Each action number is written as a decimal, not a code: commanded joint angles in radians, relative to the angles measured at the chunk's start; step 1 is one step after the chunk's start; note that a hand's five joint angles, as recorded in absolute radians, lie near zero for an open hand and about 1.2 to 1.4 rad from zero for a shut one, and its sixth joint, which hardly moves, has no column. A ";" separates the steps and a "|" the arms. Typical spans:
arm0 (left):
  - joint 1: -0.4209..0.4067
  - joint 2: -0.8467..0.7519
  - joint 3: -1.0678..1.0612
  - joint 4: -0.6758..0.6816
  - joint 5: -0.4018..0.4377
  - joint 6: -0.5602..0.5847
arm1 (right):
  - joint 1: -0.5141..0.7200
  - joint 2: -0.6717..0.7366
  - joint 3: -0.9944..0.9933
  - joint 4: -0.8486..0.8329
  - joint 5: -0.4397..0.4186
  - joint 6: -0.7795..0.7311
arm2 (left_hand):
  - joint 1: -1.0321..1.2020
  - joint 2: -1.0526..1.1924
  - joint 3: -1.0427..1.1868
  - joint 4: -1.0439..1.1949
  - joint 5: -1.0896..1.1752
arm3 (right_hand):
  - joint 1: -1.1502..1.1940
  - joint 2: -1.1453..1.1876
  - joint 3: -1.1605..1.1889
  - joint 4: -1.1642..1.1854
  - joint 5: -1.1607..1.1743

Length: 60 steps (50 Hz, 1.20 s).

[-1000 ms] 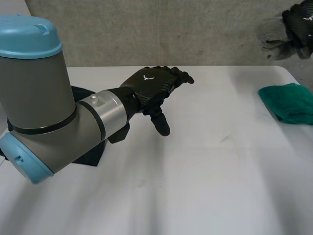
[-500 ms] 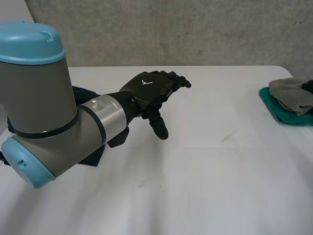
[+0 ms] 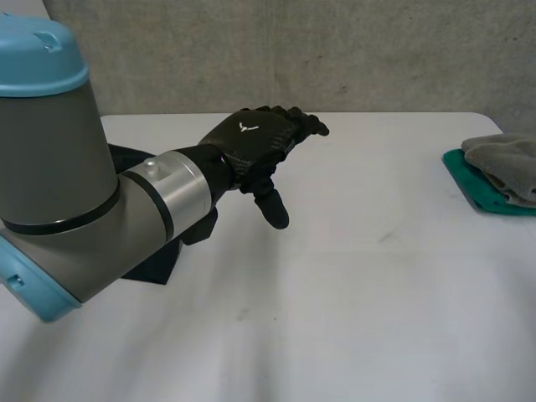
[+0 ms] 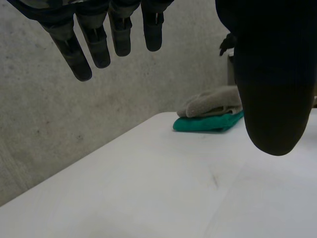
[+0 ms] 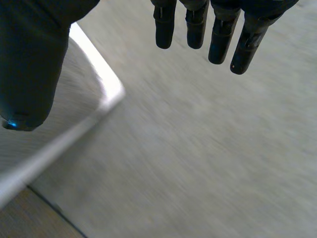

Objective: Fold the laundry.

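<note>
1. Markings. The back of the left hand (image 3: 251,149) carries a white emblem (image 3: 248,128) (a winged V shape).

2. Left hand. It hovers above the table (image 3: 352,293), left of centre, at the end of the left arm (image 3: 100,209). In the left wrist view its fingers (image 4: 99,44) are straight and slightly spread, with the thumb (image 4: 272,89) well apart from them. Nothing is held.

3. Right hand. In the right wrist view the right hand (image 5: 29,59) has straight fingers (image 5: 220,39) and the thumb wide of them, and it holds nothing.

4. Laundry. A grey cloth (image 3: 507,163) lies folded on a folded green cloth (image 3: 473,191) at the table's right edge, well apart from the left hand. A dark cloth (image 3: 155,264) lies on the table under the left arm.

5. Changes. One second ago the right hand held the grey cloth in the air against the wall (image 3: 335,50), and the green cloth lay bare. Now the grey cloth rests on it. The left hand has shifted only slightly, toward the wall.
</note>
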 commanded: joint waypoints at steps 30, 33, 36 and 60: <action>0.369 0.093 -0.176 0.215 0.006 0.041 | 0.709 -0.552 1.041 -0.400 0.146 0.457 | -0.035 -0.043 -0.052 -0.043 -0.045 | -0.028 -0.048 -0.042 -0.062 -0.064; 0.459 0.047 -0.177 0.236 0.010 0.095 | 0.718 -0.561 1.123 -0.415 0.143 0.447 | -0.032 -0.040 -0.049 -0.040 -0.042 | -0.028 -0.048 -0.042 -0.062 -0.064; 0.540 -0.039 -0.162 0.253 0.013 0.213 | 0.720 -0.566 1.183 -0.440 0.143 0.443 | -0.032 -0.040 -0.049 -0.040 -0.042 | -0.028 -0.048 -0.042 -0.062 -0.064; 0.603 -0.461 -0.031 0.407 0.072 0.554 | 0.706 -0.562 1.269 -0.477 0.150 0.414 | 1.183 1.175 1.166 1.175 1.173 | -0.028 -0.048 -0.042 -0.062 -0.064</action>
